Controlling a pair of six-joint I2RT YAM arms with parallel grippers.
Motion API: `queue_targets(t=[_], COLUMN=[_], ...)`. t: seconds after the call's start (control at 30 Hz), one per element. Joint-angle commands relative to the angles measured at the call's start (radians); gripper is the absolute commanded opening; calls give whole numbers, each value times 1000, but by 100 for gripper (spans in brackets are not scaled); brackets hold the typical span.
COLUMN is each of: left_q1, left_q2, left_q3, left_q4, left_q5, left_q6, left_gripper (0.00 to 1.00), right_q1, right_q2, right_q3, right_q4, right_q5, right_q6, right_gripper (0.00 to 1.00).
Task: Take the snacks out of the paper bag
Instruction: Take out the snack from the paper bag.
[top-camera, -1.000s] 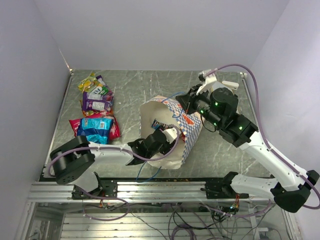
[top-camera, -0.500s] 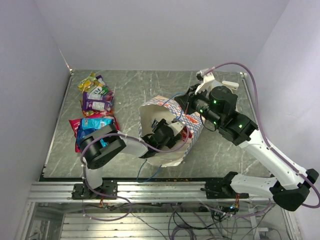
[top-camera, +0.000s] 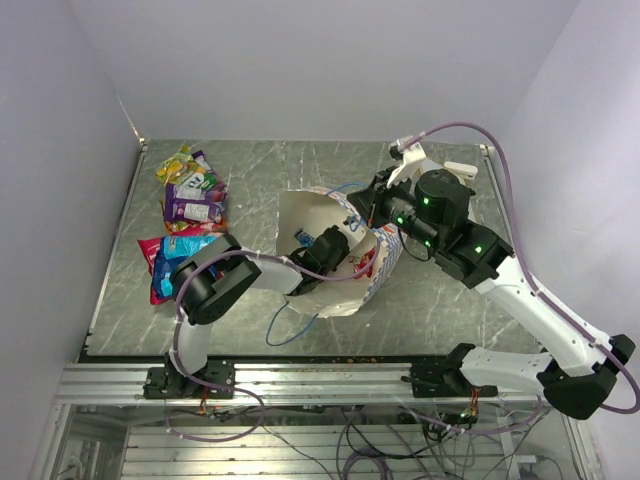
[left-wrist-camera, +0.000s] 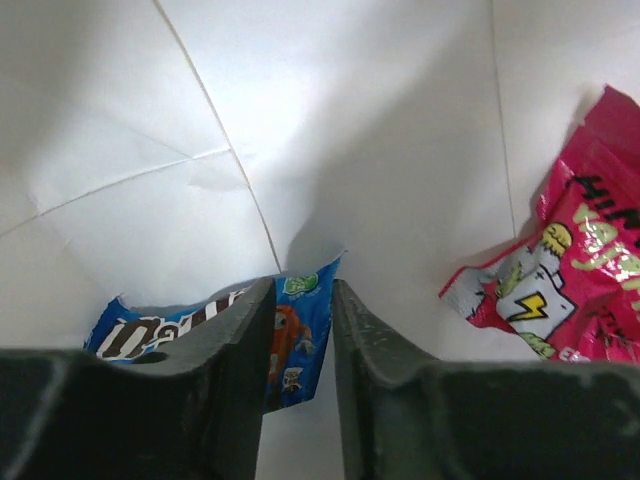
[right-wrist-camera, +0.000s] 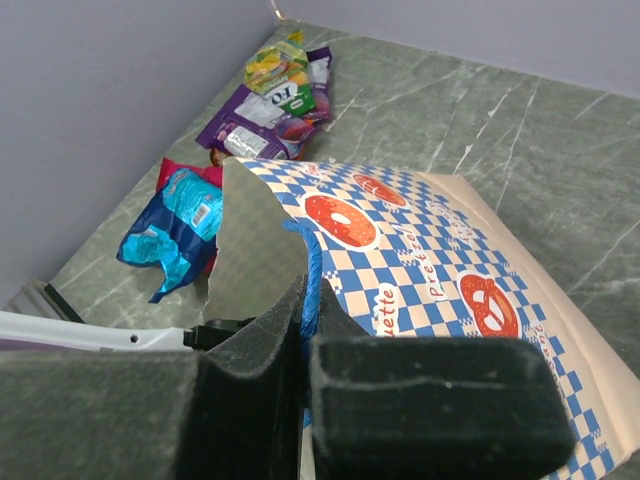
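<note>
The paper bag lies on its side mid-table, blue-and-white checkered outside, cream inside. My left gripper is inside its mouth. In the left wrist view the gripper is open by a narrow gap, and the end of a blue snack packet sits between the fingers, against the left one. A red-pink packet lies to the right on the bag's inner wall. My right gripper is shut on the bag's blue string handle at the upper rim and holds the bag open; it also shows in the top view.
Several packets lie on the table at the far left: purple and yellow-green ones at the back, blue and red ones nearer. The second blue handle trails on the table in front of the bag. Walls enclose the table on three sides.
My left arm has folded in and pushed its gripper deeper into the bag. The bag's mouth has shifted back and left. The right gripper has kept its hold on the handle.
</note>
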Motion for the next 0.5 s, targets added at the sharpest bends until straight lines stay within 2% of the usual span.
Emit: queue_targets(t=[0.0, 0.2, 0.4, 0.47], left_q1=[19, 21, 21, 21], left_q2=[-14, -124, -262, -319], left_q3=[30, 26, -10, -54], left_q4=[-47, -148, -296, -303], left_q5=[47, 117, 195, 207], left_q6=[22, -28, -134, -184], left_gripper=[33, 17, 7, 7], right_q1=[-4, -4, -3, -4], right_q2=[23, 16, -9, -17], right_q3=[22, 5, -33, -42], right_q4=[27, 60, 99, 108], right_q5=[-27, -31, -18, -13], right_q6=[8, 23, 36, 44], right_gripper=[0, 0, 0, 0])
